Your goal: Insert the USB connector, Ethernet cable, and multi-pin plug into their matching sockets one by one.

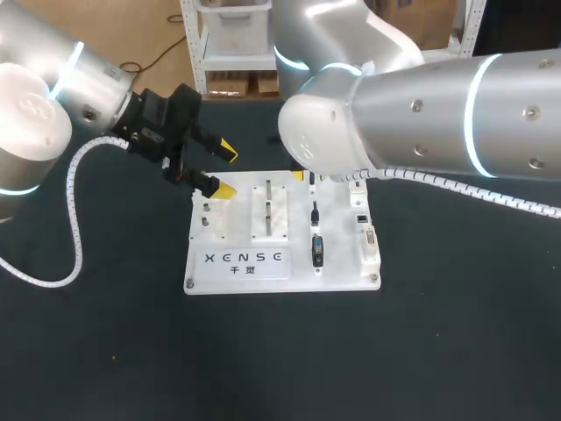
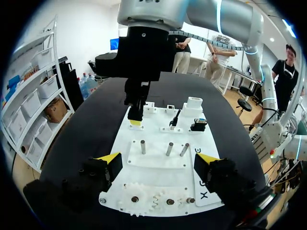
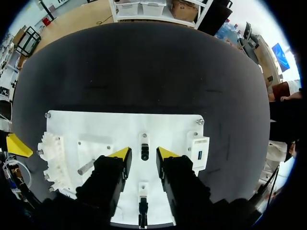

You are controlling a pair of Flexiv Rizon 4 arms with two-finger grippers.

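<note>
On the white board point(image 1: 219, 263), my right gripper point(image 3: 143, 153) is lowered over the back end of the plug row. A small black USB connector point(image 3: 144, 151) stands in its holder between the yellow tips, with a narrow gap showing on each side. The USB socket block point(image 3: 197, 152) lies just beside it. The Ethernet plug point(image 1: 314, 210) and the black multi-pin plug point(image 1: 317, 250) stand in their holders nearer the front. Their sockets point(image 1: 365, 230) line the board's right edge. My left gripper point(image 1: 225, 169) hovers wide open over the board's left side and holds nothing.
Steel pegs point(image 2: 169, 148) and white gears point(image 2: 148, 201) stand on the board under my left gripper point(image 2: 158, 160). My right arm's large body point(image 1: 421, 114) hangs over the board's back right corner. Dark table surface surrounds the board.
</note>
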